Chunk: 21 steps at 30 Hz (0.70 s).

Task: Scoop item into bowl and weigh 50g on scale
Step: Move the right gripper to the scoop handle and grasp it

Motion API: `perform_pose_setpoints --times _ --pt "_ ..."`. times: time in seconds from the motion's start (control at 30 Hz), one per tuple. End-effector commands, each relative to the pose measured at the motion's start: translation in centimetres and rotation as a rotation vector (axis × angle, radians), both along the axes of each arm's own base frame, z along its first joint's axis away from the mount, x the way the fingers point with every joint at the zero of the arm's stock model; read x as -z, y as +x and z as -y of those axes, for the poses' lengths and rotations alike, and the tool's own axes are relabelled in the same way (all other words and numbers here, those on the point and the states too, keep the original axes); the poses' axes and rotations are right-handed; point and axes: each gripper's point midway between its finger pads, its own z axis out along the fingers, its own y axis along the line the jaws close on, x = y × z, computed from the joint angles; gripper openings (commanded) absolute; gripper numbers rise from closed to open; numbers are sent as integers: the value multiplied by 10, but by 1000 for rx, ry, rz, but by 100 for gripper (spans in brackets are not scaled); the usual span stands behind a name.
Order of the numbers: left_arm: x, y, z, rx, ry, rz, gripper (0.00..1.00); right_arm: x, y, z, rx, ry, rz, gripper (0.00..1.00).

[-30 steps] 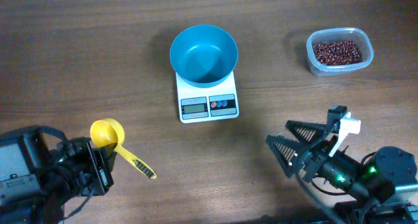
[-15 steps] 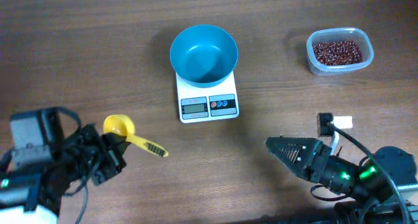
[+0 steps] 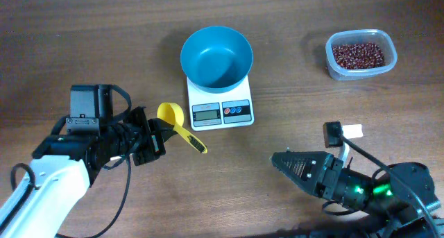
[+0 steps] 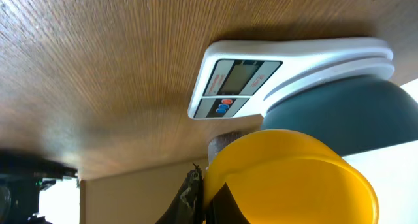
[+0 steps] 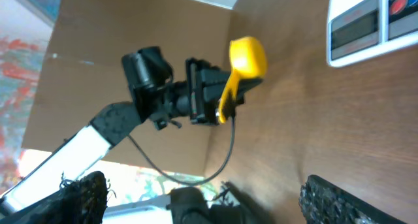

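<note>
The teal bowl stands empty on the white scale at mid-table. The dark reddish beans lie in a clear tub at the far right. My left gripper is shut on the cup end of a yellow scoop, just left of the scale and above the table. In the left wrist view the scoop fills the foreground, with the scale and bowl beyond it. My right gripper is open and holds nothing, near the front right, turned on its side and pointing left.
The right wrist view looks across bare wood at my left arm with the scoop and at a corner of the scale. A white camera mount and cable are on the right arm.
My left arm has carried the scoop lower and to the right, from the front left to beside the scale. The right gripper has rolled onto its side and slid slightly left.
</note>
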Motion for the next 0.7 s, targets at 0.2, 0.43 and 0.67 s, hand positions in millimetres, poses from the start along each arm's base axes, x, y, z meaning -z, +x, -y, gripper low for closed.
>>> perform_pose_setpoints --times 0.2,0.43,0.67 --pt "-3 -37 1 15 -12 -184 0 20 22 -18 53 -183 104 100" --pt "-34 -35 -45 -117 279 -188 0 28 30 -80 -121 -207 71 85" --pt "-22 -41 -74 -177 445 -219 0 14 33 -154 -270 -252 37 61"
